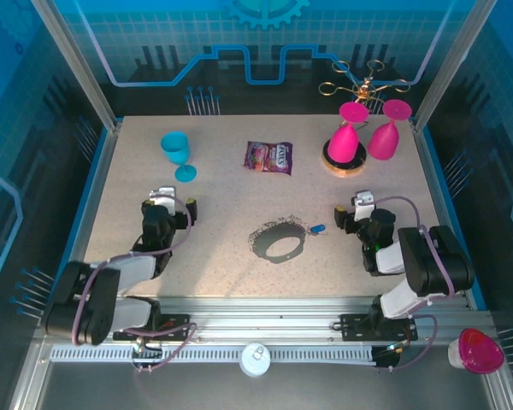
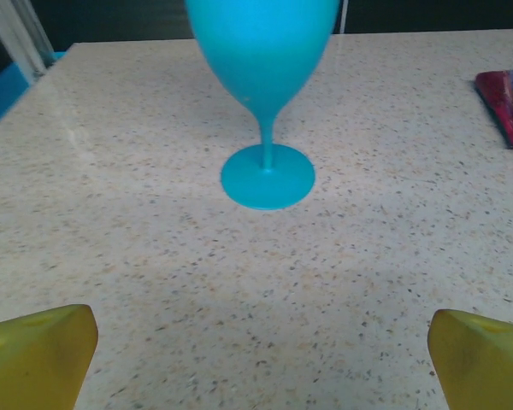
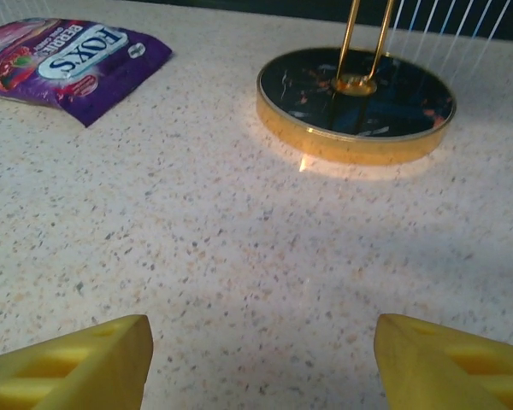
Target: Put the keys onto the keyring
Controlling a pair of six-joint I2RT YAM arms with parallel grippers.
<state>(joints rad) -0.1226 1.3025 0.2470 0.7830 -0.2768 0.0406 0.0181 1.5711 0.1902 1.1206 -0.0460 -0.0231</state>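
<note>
1. The keyring [image 1: 260,241], a loop of dark beaded chain, lies flat about midway between the left and right edges of the desk [image 1: 222,196], somewhat closer to the near edge than to the far one.
2. The key [image 1: 317,229], with its blue head, lies on the desk just beside the loop on the side facing the right edge. Whether it touches the chain cannot be made out.
3. The left gripper [image 1: 175,201] sits low over the desk between the loop and the left edge. In its wrist view [image 2: 261,359] the jaws are spread wide, with bare desk between the yellow fingertips [image 2: 38,354].
4. The right gripper [image 1: 359,207] sits low near the right edge, a little beyond the key. Its jaws [image 3: 261,359] are also spread, with nothing between the fingertips [image 3: 77,363].
5. A blue goblet [image 1: 178,154] [image 2: 265,51] stands upright toward the far-left corner, straight ahead of the left gripper.
6. A purple candy packet [image 1: 268,157] [image 3: 73,55] lies flat near the middle of the far edge.
7. Toward the far-right corner stands a gold rack [image 1: 363,85] on a round base [image 1: 344,164] [image 3: 355,107]. Two pink goblets [image 1: 345,137] hang from it, feet uppermost.
</note>
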